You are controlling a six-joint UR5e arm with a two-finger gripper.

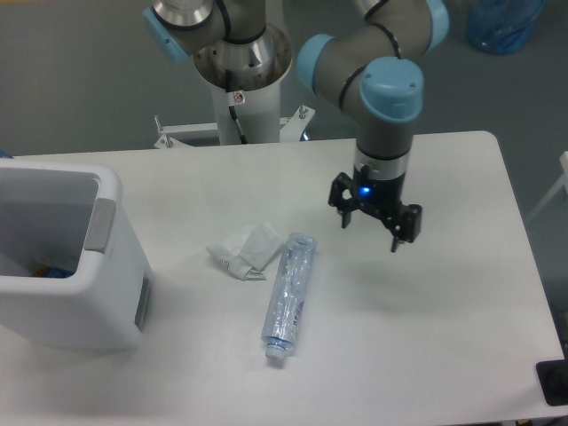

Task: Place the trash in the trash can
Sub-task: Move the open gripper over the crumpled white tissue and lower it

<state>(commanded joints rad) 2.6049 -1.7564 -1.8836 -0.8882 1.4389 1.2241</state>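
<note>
Nearest you lies the crushed bottle, down and to the left of your gripper, with the paper wad touching its upper end. The gripper hangs empty, fingers spread — seemingly above the table. The trash can sits far off to its left.

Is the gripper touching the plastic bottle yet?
Apart. The fixed camera shows the gripper open, to the right of the bottle, with bare white table visible between them.
</note>
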